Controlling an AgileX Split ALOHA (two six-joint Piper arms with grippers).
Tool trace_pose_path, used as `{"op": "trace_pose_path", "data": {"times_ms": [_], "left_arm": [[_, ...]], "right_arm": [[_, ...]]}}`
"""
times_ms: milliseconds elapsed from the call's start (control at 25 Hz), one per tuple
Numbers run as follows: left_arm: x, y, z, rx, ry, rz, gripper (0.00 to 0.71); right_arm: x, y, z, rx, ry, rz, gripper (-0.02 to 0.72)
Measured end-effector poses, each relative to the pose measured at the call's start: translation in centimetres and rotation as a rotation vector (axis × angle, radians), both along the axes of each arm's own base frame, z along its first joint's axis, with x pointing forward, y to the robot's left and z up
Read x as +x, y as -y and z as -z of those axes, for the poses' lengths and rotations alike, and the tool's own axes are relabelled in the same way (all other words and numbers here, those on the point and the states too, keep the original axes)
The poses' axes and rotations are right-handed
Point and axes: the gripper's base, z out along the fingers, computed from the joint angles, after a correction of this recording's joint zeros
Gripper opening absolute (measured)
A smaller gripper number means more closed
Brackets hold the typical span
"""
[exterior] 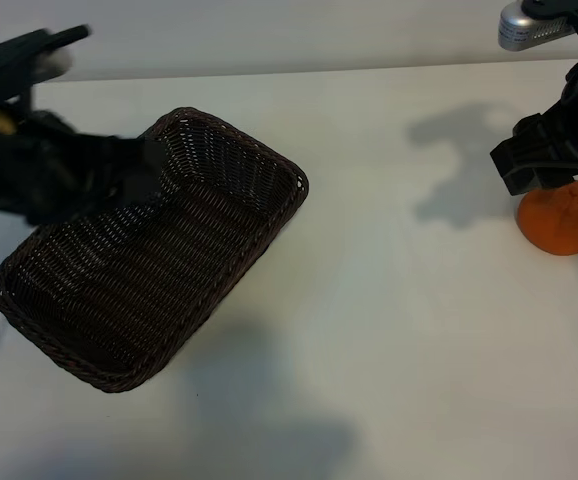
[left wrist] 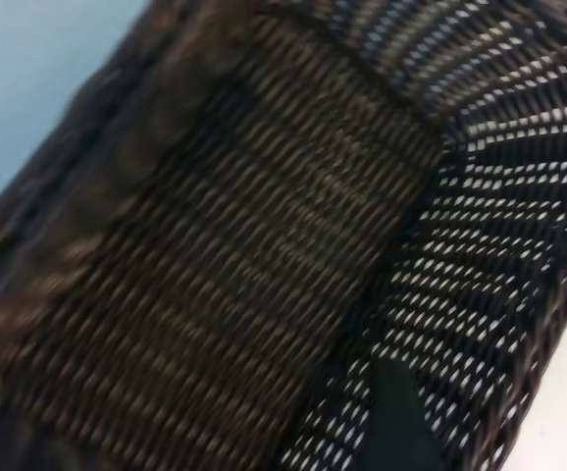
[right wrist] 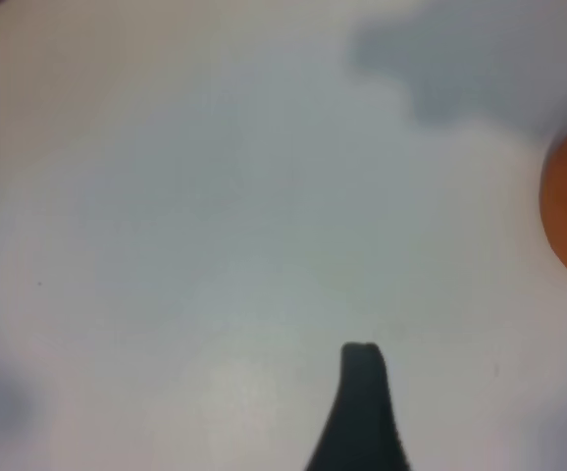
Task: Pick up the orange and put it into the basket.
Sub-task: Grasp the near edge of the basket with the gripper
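Orange (exterior: 561, 220) sitting on the table (exterior: 389, 300) at far right, well apart from the basket (exterior: 149, 260). Right gripper (exterior: 544, 165) hovering just above it, jaws open, holding nothing. Left gripper (exterior: 134, 180) blurring at the basket's rim; grip uncertain. Fruit looking light, firm, prone to rolling; pinching across its widest middle seems best.

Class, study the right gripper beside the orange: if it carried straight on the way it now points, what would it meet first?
Probably the bare table. The right gripper points steeply down, and its wrist view shows the orange off at the edge, not in line. Depth is unclear, so it might graze the fruit's side.
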Motion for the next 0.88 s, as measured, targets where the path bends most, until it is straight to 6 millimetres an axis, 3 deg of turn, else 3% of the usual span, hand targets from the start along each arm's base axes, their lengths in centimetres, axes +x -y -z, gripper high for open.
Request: {"op": "trace_pose_path", "data": {"times_ms": [160,400,560,880], "left_arm": [[-2.5,-1.4,-1.0,0.023,0.024,-0.089,0.490],[-4.7,-4.2,-1.3,0.053,0.096,-0.417,0.488],[-5.4,-5.1,-1.4,0.044,0.139,-0.539,0.488],[-5.6,-5.1,-1.4,0.006,0.122,-0.580,0.486]], "right_arm": [[0.0,0.0,0.0,0.000,0.000,0.000,0.547],[0.0,0.0,0.0,0.000,0.000,0.000,0.533],[0.0,0.0,0.0,-0.003,0.001,-0.007,0.530],[0.0,0.0,0.0,-0.007,0.003,-0.018,0.529]]}}
